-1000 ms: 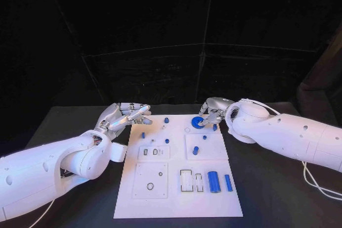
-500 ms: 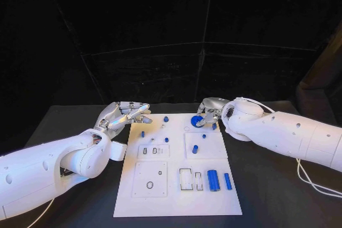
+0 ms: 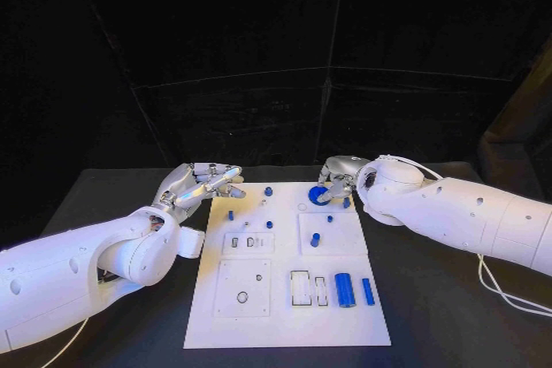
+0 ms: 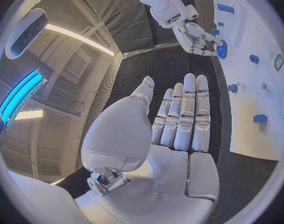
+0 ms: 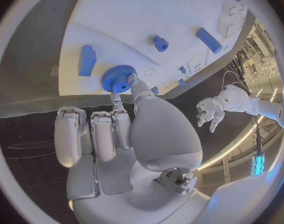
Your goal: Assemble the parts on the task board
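Right hand slightly nearer, pinching one blue gear; left hand empty, fingers apart.

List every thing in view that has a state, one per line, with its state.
blue gear: at the board's far edge, pinched by the right hand.
right hand: holds the blue gear.
left hand: fingers straight and together, holding nothing, beside the board's far left edge.
large blue cylinder: lying flat on the board.
task board: flat on the table.
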Controlling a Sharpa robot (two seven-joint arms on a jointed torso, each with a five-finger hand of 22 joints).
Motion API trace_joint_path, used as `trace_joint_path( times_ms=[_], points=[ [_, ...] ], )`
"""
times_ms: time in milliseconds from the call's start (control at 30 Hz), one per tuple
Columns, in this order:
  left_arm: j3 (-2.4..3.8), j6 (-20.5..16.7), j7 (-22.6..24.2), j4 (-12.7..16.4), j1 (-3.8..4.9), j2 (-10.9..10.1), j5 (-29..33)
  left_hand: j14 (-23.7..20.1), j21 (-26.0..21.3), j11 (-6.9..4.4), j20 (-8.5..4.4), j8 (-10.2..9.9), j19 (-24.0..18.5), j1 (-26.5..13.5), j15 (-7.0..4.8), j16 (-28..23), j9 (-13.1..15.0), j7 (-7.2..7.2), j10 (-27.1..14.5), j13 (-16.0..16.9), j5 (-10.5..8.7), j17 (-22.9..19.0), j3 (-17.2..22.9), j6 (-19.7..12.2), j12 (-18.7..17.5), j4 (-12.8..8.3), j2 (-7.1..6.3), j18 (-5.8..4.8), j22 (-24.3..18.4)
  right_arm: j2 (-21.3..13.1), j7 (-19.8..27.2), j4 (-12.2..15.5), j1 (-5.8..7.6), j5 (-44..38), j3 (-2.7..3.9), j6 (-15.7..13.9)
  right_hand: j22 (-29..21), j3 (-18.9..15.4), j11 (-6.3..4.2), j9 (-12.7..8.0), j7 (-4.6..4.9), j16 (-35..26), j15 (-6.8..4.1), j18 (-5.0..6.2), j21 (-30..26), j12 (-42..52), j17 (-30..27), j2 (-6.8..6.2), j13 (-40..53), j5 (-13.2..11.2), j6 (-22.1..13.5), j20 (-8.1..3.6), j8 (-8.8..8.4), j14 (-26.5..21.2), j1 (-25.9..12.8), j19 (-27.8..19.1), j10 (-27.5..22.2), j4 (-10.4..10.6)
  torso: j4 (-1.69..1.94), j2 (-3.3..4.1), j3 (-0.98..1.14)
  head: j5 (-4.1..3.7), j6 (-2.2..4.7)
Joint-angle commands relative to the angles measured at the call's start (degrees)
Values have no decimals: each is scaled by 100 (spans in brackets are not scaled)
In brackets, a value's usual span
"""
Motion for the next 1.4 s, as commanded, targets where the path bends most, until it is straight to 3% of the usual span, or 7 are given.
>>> trace_joint_path(
  times_ms=[33,133,400,667,900,1167,1400],
  points=[
    [5,67,14,4,8,0,-2,-38,-23,23,36,-37,-11,-4,9,-37,-7,12,2,6,20,5,-5,26,-36,-43,40,79,-7,-3,38,9,-5,-181,-9,-27,466,154,-66,28,-87,32,-50,-88,30,39,932,140,855,40,169,-57,52,477,128,49,138,-35,1,-1,1,3,-2],
    [5,65,13,3,8,-3,-2,-38,-24,23,36,-38,-11,-2,9,-37,-7,12,3,6,19,7,-4,26,-37,-45,43,79,-7,-13,113,62,-6,-200,-9,-252,490,316,-98,27,-123,43,-79,-94,38,108,961,150,928,36,285,-86,62,484,128,62,196,-64,1,1,1,9,1],
    [5,65,11,9,8,-15,-2,-38,-25,23,36,-39,-10,1,9,-39,-7,12,3,6,19,10,-3,27,-38,-47,47,79,-8,-76,151,518,-6,-300,-7,-880,530,501,-116,-3,-141,56,-102,-102,51,147,993,-12,975,-31,360,-124,-10,492,-81,86,237,-24,3,-6,-5,18,16],
    [5,66,14,11,9,-15,-2,-38,-29,23,36,-42,-8,10,9,-42,-7,11,4,8,19,16,1,28,-42,-55,57,79,-11,175,-6,743,-5,-872,-3,-1206,546,562,-113,-15,-138,62,-102,-106,56,151,1009,-110,984,-87,368,-127,-53,495,-180,96,244,9,15,5,-4,30,41],
    [5,68,14,6,9,-14,-2,-38,-29,23,36,-42,-8,10,9,-42,-7,11,4,8,19,16,1,28,-42,-55,57,79,-11,540,-20,617,-8,-1135,-4,-1254,554,589,-113,-17,-137,61,-101,-108,59,151,1007,-138,985,-98,371,-127,-67,495,-203,100,246,16,22,9,0,66,15],
    [5,74,17,-9,9,0,-2,-38,-29,23,36,-42,-8,10,9,-42,-7,11,4,8,19,16,1,28,-42,-55,57,79,-11,955,68,285,-77,-1183,-13,-987,563,642,-104,-26,-125,57,-97,-110,62,135,998,-178,973,-145,350,-125,-109,493,-246,106,237,34,29,12,2,84,5],
    [6,73,17,-17,10,-8,-2,-38,-29,23,36,-42,-8,10,9,-42,-7,11,4,8,19,16,1,28,-42,-55,57,79,-11,1130,117,87,-126,-1180,-19,-796,567,691,-91,-33,-109,56,-87,-111,62,113,997,-220,956,-193,320,-119,-155,493,-277,109,223,44,9,4,4,107,-12]
  ],
)
